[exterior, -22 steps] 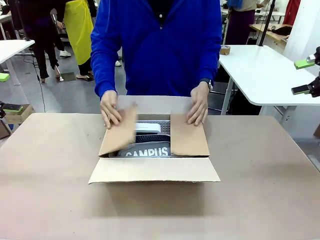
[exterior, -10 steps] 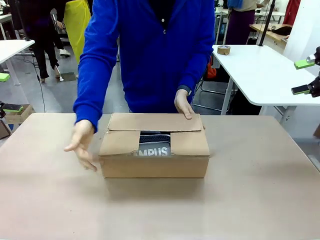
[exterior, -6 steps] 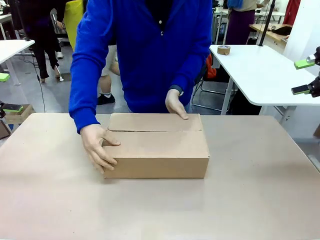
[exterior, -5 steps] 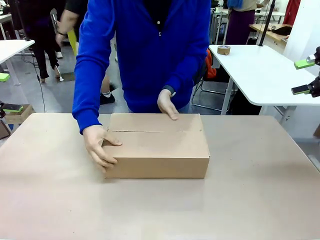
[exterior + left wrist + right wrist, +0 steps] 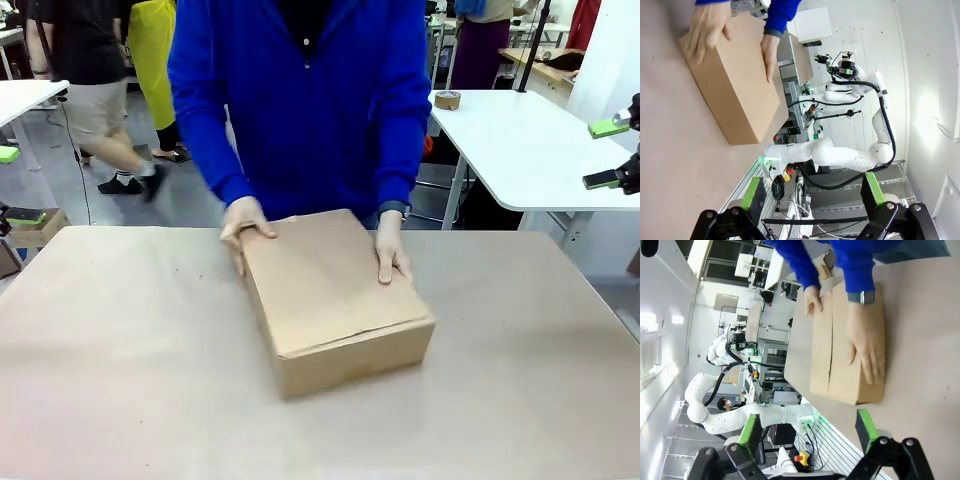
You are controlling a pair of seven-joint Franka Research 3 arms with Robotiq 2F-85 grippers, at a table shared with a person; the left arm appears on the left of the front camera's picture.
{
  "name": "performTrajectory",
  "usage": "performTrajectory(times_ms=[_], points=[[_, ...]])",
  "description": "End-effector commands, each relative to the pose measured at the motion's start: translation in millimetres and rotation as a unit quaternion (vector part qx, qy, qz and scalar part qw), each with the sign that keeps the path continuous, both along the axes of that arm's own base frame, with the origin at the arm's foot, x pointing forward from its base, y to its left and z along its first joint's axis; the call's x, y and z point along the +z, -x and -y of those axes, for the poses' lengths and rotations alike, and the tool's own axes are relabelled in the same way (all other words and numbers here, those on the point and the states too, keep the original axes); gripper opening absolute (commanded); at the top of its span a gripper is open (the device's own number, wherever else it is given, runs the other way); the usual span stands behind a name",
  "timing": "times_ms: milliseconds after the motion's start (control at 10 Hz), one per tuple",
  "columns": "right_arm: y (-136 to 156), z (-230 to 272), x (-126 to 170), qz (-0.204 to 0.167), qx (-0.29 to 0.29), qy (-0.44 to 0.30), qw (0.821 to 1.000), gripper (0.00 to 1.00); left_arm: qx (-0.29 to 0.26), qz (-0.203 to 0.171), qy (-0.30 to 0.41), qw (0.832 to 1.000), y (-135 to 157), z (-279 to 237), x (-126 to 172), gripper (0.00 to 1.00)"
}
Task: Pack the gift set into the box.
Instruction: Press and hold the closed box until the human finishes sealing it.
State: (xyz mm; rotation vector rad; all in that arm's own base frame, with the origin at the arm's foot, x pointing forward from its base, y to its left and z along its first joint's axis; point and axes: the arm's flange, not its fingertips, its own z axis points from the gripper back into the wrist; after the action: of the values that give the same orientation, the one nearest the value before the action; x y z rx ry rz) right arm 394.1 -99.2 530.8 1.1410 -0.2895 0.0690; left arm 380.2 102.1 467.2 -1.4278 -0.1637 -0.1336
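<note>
The table (image 5: 120, 380) carries the box (image 5: 330, 290) at its centre, flaps closed, its long axis running near-to-far with the near end skewed right. The gift set is judged to be inside, hidden. One hand (image 5: 245, 228) holds the far left corner and the other hand (image 5: 391, 250) lies flat along the right edge. Left gripper (image 5: 812, 190) and right gripper (image 5: 807, 430) are spread and empty, well apart from the box.

Worktop (image 5: 90, 380): tan, matte covering, running from side edge to side edge.
Floor (image 5: 130, 210): grey, smooth, beyond the worktop's far edge.
White table (image 5: 520, 150): past the far right corner, on pale legs, bearing a roll of tape (image 5: 447, 100).
Second white table (image 5: 25, 95): past the far left corner.
Wooden desk (image 5: 545, 65): farther back, right.
Walls (image 5: 925, 75): white, brightly lit.
</note>
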Motion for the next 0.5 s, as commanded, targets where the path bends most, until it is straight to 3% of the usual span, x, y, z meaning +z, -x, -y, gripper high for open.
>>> performTrajectory(times_ms=[0, 400], points=[[0.8, 0.5, 2.1, -0.004, 0.002, 0.0, 1.0, 1.0, -0.008, -0.002, 0.0, 1.0, 3.9, -1.5, 0.8, 1.0], [0.8, 0.5, 2.1, -0.004, 0.002, 0.0, 1.0, 1.0, -0.008, -0.002, 0.0, 1.0, 3.9, -1.5, 0.8, 1.0]])
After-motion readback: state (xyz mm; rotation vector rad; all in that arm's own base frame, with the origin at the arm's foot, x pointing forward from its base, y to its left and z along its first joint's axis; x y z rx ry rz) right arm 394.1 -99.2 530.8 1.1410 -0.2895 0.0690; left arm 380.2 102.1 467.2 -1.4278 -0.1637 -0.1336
